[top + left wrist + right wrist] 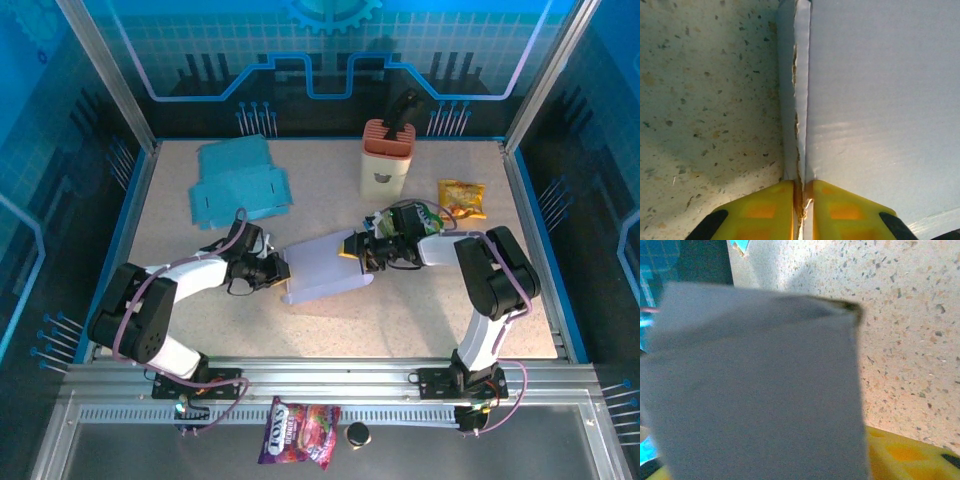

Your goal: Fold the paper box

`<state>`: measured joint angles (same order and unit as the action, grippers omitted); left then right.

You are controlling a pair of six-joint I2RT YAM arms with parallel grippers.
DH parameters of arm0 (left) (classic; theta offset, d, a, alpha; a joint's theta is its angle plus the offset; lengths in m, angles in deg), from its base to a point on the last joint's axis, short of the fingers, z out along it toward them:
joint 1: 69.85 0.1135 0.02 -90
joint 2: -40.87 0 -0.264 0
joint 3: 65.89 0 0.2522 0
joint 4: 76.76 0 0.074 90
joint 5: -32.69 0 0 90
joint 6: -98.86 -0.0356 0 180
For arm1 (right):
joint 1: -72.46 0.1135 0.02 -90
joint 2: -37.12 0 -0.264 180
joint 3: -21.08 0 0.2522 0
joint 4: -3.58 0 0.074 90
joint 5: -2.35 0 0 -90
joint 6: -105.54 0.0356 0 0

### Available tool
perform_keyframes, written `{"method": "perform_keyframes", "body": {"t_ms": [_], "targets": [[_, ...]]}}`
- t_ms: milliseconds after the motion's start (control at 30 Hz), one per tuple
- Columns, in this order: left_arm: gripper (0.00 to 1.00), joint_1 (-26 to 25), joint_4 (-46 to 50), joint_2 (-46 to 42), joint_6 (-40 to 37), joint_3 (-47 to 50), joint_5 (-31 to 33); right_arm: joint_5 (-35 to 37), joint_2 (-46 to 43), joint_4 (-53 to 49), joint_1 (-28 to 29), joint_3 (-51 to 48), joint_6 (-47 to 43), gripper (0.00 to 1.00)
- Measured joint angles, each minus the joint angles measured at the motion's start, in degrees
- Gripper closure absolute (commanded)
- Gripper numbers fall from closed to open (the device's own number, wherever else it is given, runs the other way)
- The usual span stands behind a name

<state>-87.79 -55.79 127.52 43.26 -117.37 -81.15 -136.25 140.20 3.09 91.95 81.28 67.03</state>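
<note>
The paper box (322, 265) is a plain, pale lavender-grey. The table (400, 320) under it is beige with dark speckles. The flat cartons (240, 180) toward the table's far left corner are bright blue. The holder (382, 172) near the far edge is cream with a salmon top. The packet (462, 197) toward the right edge is yellow and orange. The left gripper (802, 200) has yellow fingers (760, 212) with black trim.

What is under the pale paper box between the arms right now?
Speckled table shows around the paper box. The left end effector pinches its left edge. Anything directly beneath the panel is covered, so I cannot tell.
</note>
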Motion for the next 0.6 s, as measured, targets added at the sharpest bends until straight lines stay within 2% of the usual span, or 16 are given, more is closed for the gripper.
{"method": "perform_keyframes", "body": {"t_ms": [100,300,367,500,600], "targets": [[0.77,0.0,0.3,-0.2,-0.1,-0.1,0.4,0.2,-0.8,1.0,0.7,-1.0,1.9,0.54],[0.58,0.4,4.0,-4.4,-0.9,-0.2,3.7,1.7,-4.2,1.5,1.6,-2.6,6.4,0.62],[0.54,0.4,5.5,-8.0,-1.6,-0.7,4.6,2.3,-5.6,1.8,1.5,-3.8,9.3,0.63],[0.54,0.3,6.0,-16.2,-4.5,-2.4,4.7,3.3,-8.0,3.5,1.4,-6.6,17.0,0.66],[0.4,-0.9,4.4,-23.6,-10.8,-2.6,2.8,3.8,-10.4,4.4,1.2,-8.7,24.7,0.66]]}}
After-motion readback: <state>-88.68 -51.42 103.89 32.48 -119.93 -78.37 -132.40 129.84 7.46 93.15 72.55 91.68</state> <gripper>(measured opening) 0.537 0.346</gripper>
